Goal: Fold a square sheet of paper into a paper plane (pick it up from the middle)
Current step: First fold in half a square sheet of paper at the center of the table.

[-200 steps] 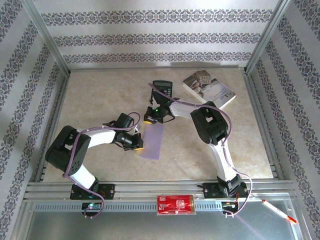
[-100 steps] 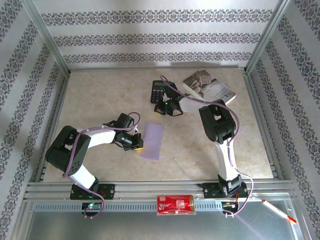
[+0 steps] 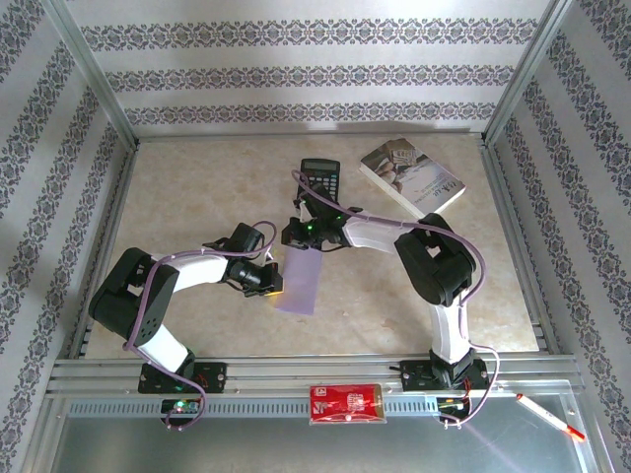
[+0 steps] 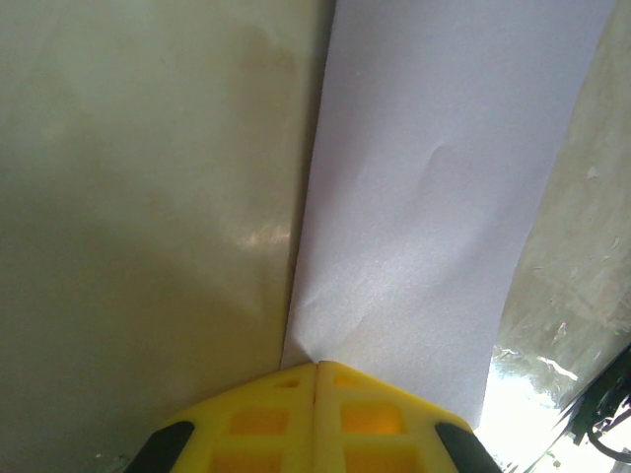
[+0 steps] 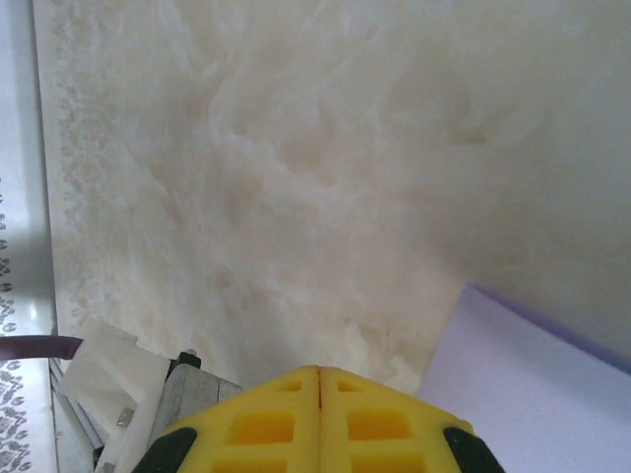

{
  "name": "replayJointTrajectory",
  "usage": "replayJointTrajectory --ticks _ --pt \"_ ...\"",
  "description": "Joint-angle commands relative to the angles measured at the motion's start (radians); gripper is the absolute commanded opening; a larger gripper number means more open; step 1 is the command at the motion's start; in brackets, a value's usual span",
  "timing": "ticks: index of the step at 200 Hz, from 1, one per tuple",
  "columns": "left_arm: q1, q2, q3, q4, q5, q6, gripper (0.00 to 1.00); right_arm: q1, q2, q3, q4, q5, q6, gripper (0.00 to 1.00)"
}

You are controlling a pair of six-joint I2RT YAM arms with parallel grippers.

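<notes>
The square sheet of paper [image 3: 302,281] lies mid-table as a narrow lilac strip, apparently folded in half lengthwise. My left gripper [image 3: 275,287] is shut, and its yellow tips rest at the strip's left long edge. In the left wrist view a small crease in the paper [image 4: 434,197] fans out from the left gripper [image 4: 317,367]. My right gripper [image 3: 290,236] is shut, just off the strip's far end, over bare table. In the right wrist view the right gripper [image 5: 318,371] has a corner of the paper [image 5: 537,389] to its right.
A black calculator [image 3: 319,177] lies behind the right gripper, and a white-covered book [image 3: 411,175] sits at the back right. A red packet [image 3: 344,403] and a pen [image 3: 550,415] lie on the front rail. Patterned walls and metal posts enclose the table.
The right gripper swung back toward the calculator half a second ago, then returned to the paper's far end. The left arm and the paper have stayed put.
</notes>
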Motion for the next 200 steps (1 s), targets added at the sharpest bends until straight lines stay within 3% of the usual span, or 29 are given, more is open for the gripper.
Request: replayJointTrajectory --ticks 1,67,104,121,167,200 --pt "-0.034 0.101 -0.094 -0.202 -0.262 0.017 0.0 0.008 0.041 -0.025 0.051 -0.012 0.042 0.0" --pt "-0.035 0.099 -0.091 -0.197 -0.261 0.02 0.0 -0.004 0.093 -0.042 0.053 -0.004 0.015 0.0" --pt "-0.034 0.067 -0.06 -0.171 -0.198 -0.002 0.0 -0.017 0.117 -0.05 0.038 0.001 -0.021 0.0" --pt "-0.034 0.021 -0.025 -0.164 -0.155 -0.015 0.05 -0.02 0.127 -0.058 0.031 0.006 -0.034 0.0" --pt "-0.026 -0.127 0.048 -0.143 -0.084 -0.056 0.32 -0.026 0.135 -0.081 0.03 0.007 -0.049 0.0" --pt "0.01 -0.151 0.056 -0.054 -0.036 -0.092 0.33 -0.027 0.127 -0.094 0.035 0.006 -0.052 0.0"
